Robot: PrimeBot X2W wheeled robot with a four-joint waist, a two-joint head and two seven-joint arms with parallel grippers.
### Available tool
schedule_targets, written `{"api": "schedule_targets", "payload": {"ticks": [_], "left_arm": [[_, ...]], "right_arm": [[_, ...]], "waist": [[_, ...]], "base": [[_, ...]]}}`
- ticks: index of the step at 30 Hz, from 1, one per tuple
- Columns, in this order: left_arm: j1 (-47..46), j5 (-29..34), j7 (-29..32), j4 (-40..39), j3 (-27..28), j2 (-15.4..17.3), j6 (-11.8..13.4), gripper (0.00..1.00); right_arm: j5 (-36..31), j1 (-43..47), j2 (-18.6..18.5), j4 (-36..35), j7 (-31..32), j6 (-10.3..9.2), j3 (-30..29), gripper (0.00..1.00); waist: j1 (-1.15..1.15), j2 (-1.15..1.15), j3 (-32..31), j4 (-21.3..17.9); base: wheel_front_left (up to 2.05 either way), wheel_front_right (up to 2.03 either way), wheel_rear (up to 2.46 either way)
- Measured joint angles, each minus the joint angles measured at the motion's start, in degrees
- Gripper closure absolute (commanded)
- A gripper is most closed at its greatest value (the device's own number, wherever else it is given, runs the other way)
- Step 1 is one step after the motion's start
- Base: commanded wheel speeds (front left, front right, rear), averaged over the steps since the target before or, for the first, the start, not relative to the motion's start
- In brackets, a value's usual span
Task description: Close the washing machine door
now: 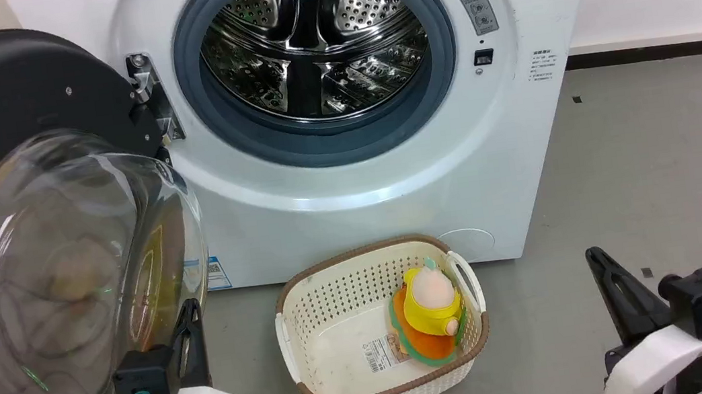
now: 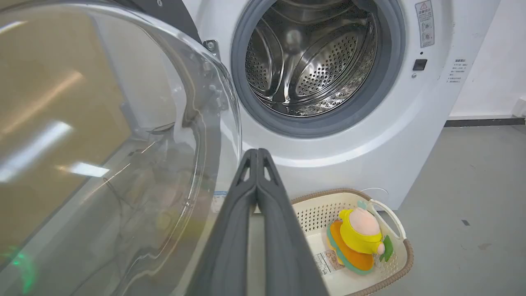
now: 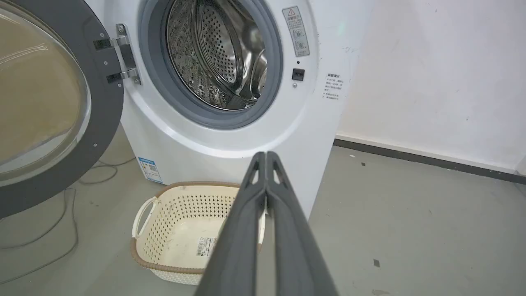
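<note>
The washing machine (image 1: 389, 178) is a white front-loader whose steel drum (image 1: 310, 39) stands exposed. Its door (image 1: 6, 100), a black disc with a bulging glass bowl (image 1: 64, 282), hangs wide open on the left hinge (image 1: 151, 98). My left gripper (image 1: 189, 308) is shut, its tips close beside the bowl's lower right rim; in the left wrist view the left gripper (image 2: 257, 152) sits just right of the glass (image 2: 123, 144). My right gripper (image 1: 596, 254) is shut and empty, low at the right, away from the machine. The right wrist view shows the right gripper (image 3: 266, 155) before the machine (image 3: 230, 139), with the door (image 3: 53, 102) at its left.
A cream plastic basket (image 1: 312, 310) sits on the grey floor in front of the machine, holding a yellow and orange plush toy (image 1: 432, 312). Cables (image 3: 49, 230) trail on the floor under the door. Bare floor (image 1: 673, 168) stretches to the right, up to a white wall.
</note>
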Motion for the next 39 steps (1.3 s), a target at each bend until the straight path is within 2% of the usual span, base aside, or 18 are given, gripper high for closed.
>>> {"api": "schedule_targets", "payload": {"ticks": [39], "left_arm": [[0.0, 0.0, 0.0, 0.0, 0.0, 0.0, 0.0, 1.0]], "right_arm": [[0.0, 0.0, 0.0, 0.0, 0.0, 0.0, 0.0, 1.0]], "waist": [[0.0, 0.0, 0.0, 0.0]], "base": [[0.0, 0.0, 0.0]]}}
